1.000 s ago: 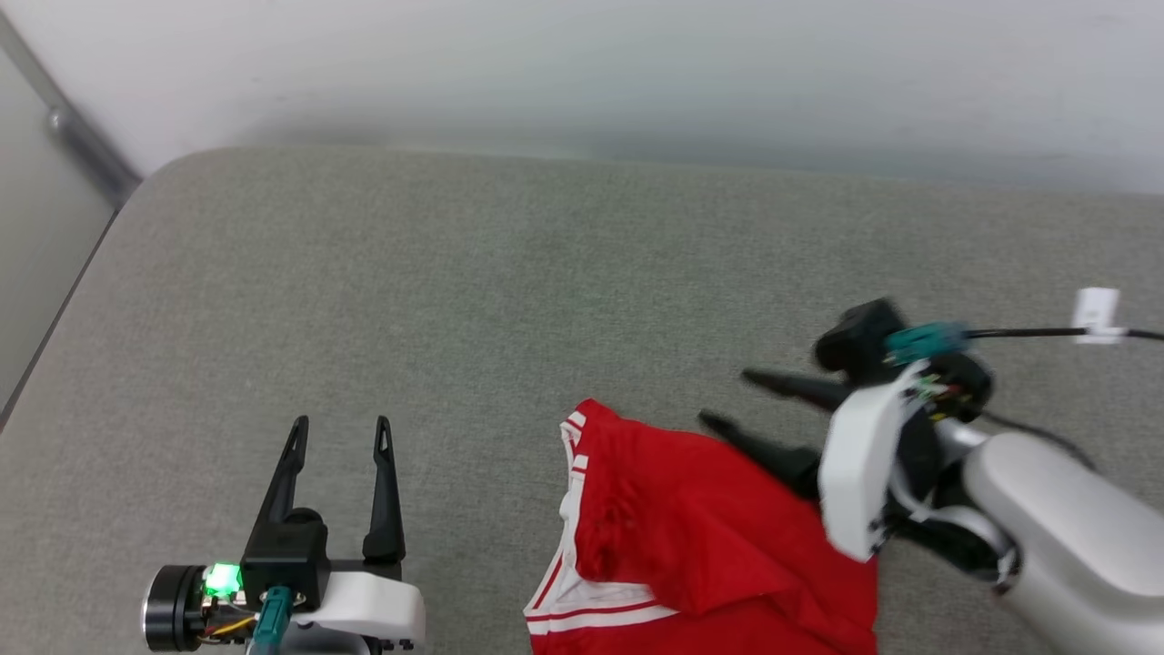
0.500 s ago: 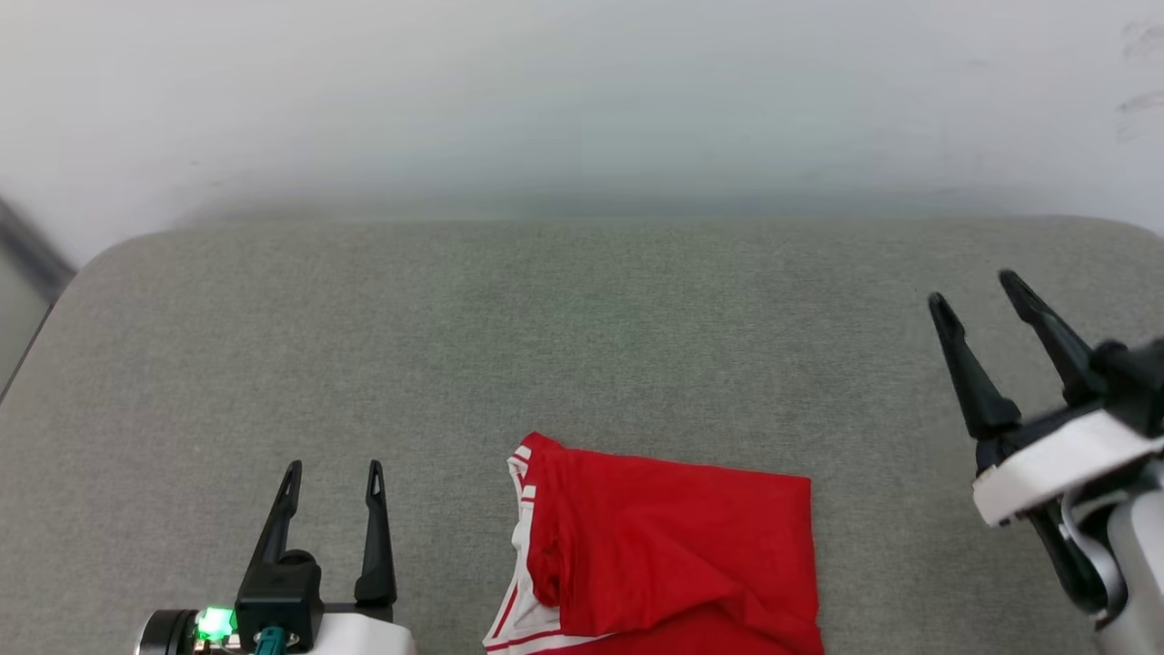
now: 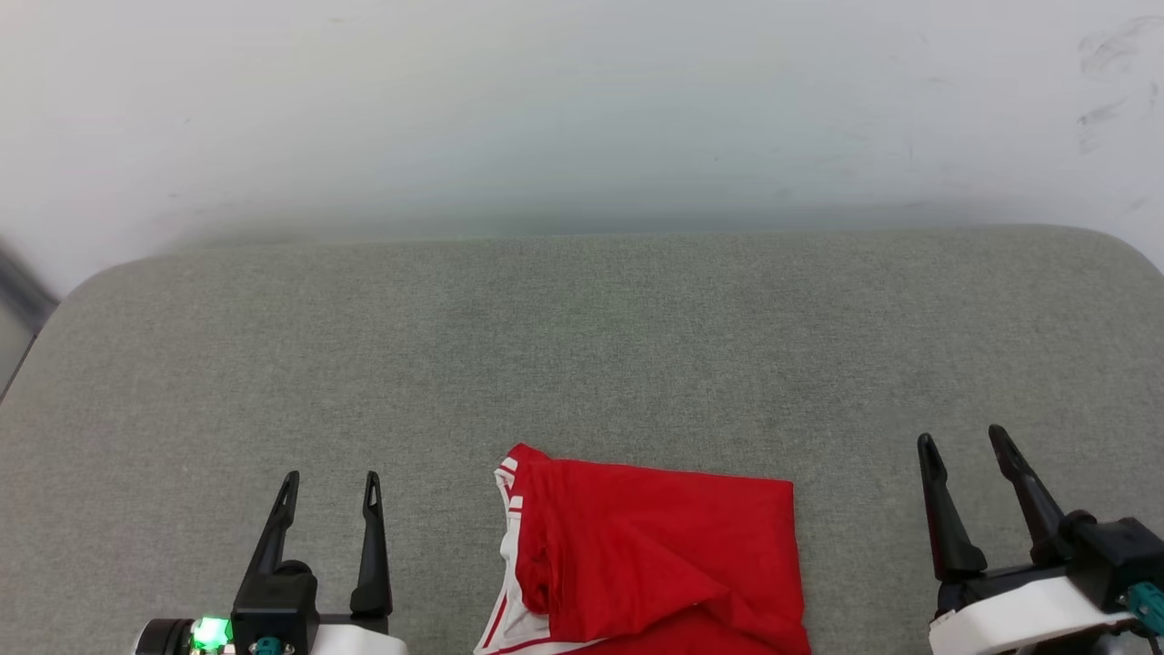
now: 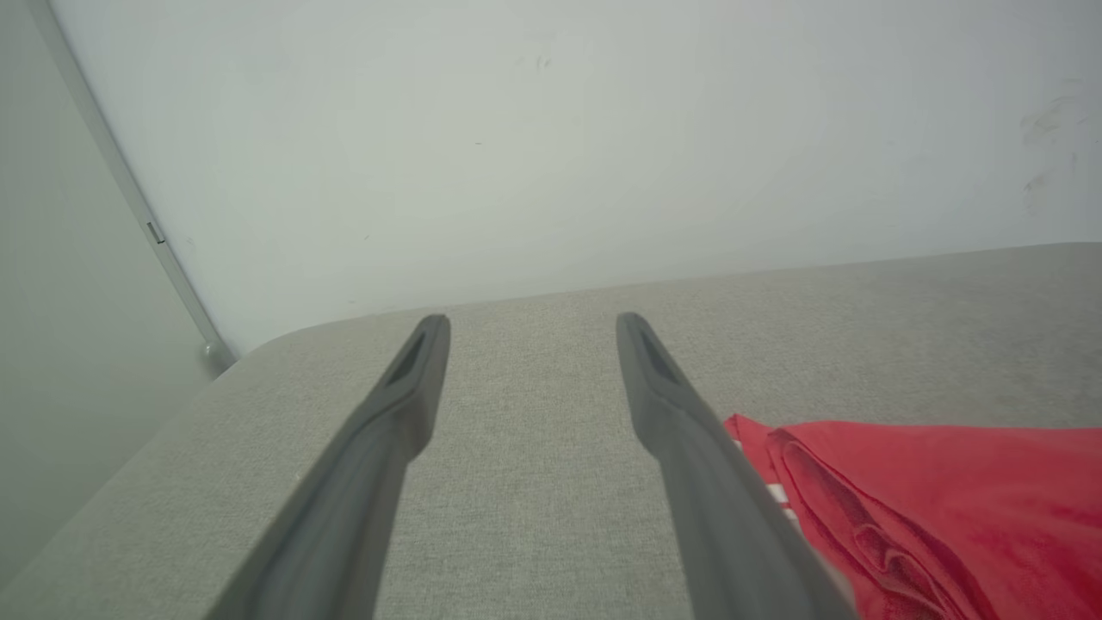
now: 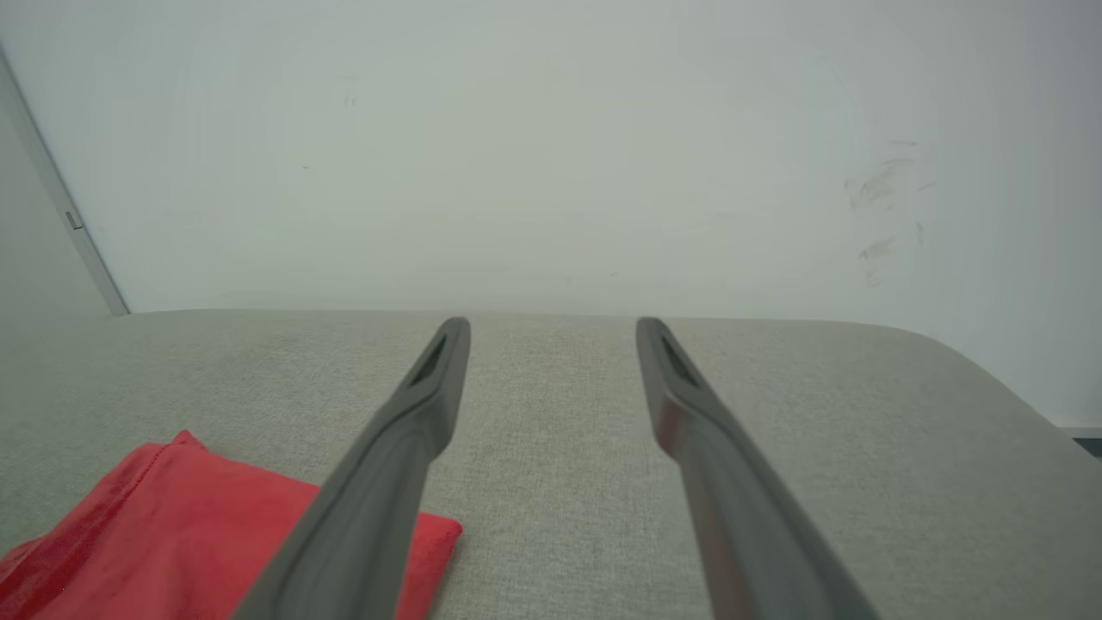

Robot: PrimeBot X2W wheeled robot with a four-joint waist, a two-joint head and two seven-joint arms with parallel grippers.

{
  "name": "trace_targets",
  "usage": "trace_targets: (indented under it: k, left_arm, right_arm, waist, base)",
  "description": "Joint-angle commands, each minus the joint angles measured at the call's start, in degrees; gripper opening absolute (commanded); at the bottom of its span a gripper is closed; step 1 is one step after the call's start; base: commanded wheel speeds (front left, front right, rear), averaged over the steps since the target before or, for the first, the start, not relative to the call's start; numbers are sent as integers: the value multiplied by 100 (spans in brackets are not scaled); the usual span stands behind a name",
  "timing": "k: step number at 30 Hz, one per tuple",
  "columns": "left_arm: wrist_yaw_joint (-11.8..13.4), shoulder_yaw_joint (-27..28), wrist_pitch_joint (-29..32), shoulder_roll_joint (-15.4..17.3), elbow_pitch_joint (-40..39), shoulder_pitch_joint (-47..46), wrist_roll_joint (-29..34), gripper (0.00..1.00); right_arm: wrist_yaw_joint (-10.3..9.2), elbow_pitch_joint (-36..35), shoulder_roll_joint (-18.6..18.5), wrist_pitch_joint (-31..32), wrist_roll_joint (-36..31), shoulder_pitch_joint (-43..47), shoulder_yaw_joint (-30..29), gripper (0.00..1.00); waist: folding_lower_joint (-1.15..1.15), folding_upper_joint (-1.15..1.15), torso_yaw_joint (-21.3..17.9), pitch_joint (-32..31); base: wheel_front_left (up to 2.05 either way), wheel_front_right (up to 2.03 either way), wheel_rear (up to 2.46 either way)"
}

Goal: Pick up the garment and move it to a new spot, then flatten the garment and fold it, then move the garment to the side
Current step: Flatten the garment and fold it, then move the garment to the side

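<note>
The garment (image 3: 655, 555), red with white striped trim along its left edge, lies folded on the grey cushion (image 3: 582, 346) at the bottom middle of the head view, its near part cut off by the frame. My left gripper (image 3: 331, 476) stands open to its left, nothing between the fingers. My right gripper (image 3: 961, 439) stands open to its right, also empty. In the left wrist view the open left gripper (image 4: 527, 320) has the garment (image 4: 930, 508) at its right. In the right wrist view the open right gripper (image 5: 551, 324) has the garment (image 5: 172, 534) at its lower left.
A pale wall (image 3: 582, 109) rises just behind the cushion's far edge. The cushion's rounded corners show at far left and far right. A grey strip (image 4: 129, 189) runs down the wall at the left.
My right gripper has left the garment and swung out to the right and back near me. The head camera has shifted, so the garment sits lower in view. The left gripper holds still.
</note>
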Motion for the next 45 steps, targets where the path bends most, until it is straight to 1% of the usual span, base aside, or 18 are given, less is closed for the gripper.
trace_targets:
  k: [1,4,9,13,16,21,23,25,28,30,33,35,37,41,43,45]
  left_arm:
    - [1,8,-15,1,-21,59,22,100]
    - [-8,-7,-15,-4,-22,100,26,100]
    - [-5,19,-15,-13,2,137,-9,100]
    - [-2,21,-15,-25,5,153,-5,100]
    - [0,20,-15,-31,9,147,4,100]
    - [-16,-1,-15,-44,16,91,7,100]
    - [-31,-8,-15,-51,25,66,2,100]
    - [-44,-15,-15,-55,27,55,-5,100]
    - [-56,-34,-15,-70,30,33,-6,100]
    - [-56,-43,-15,-79,28,10,-8,100]
    - [-50,-54,-15,-93,22,-21,-3,100]
    - [-53,-60,-15,-95,23,-44,3,100]
    - [-51,-61,-15,-101,21,-90,3,100]
    - [-70,-86,-14,-117,19,-176,3,100]
    - [-90,-106,-14,-126,5,-236,5,100]
    - [-110,-123,-15,-133,-15,-315,0,100]
  right_arm:
    - [-2,-87,55,-30,-61,79,-19,100]
    - [-2,-238,211,-25,-149,305,-76,100]
    - [-2,-372,356,-26,-212,537,-152,100]
    - [-2,-419,413,-26,-249,574,-194,100]
    - [-2,-491,402,-27,-306,424,-249,100]
    - [-2,-668,66,-27,-346,-94,-255,100]
    - [-2,-720,-153,9,-332,-397,-178,100]
    - [-2,-774,-426,219,-274,-743,-7,100]
    - [-2,-884,-820,850,-117,-1228,372,100]
    - [-2,-897,-1132,1536,127,-1540,730,100]
    - [-3,-945,-1605,2768,803,-1896,1323,100]
    - [-3,-987,-1911,3559,1315,-2089,1617,100]
    - [-2,-949,-2120,4341,1907,-2130,1853,100]
    - [-2,-744,-2379,5729,3132,-1972,2066,100]
    - [-2,-636,-2413,6159,3590,-1909,2013,100]
    - [-2,-512,-2406,6424,3882,-1825,1969,100]
  waist:
    - [1,0,1,-3]
    - [1,0,22,-12]
    - [1,0,52,-18]
    - [1,0,74,-15]
    - [1,0,88,-8]
    - [1,0,126,8]
    - [1,0,149,18]
    - [1,0,169,38]
    - [1,0,205,74]
    - [1,0,225,114]
    - [1,0,248,185]
    - [1,0,263,237]
    - [1,0,279,288]
    - [1,0,343,411]
    - [1,0,388,504]
    - [1,0,445,630]
  base:
    - [0,0,0]
    - [0,0,0]
    - [0,0,0]
    - [0,0,0]
    - [0,0,0]
    - [0,0,0]
    - [0,0,0]
    - [0,0,0]
    - [0,0,0]
    - [0,0,0]
    - [0,0,0]
    - [0,0,0]
    - [0,0,0]
    - [0,0,0]
    - [0,0,0]
    - [0,0,0]
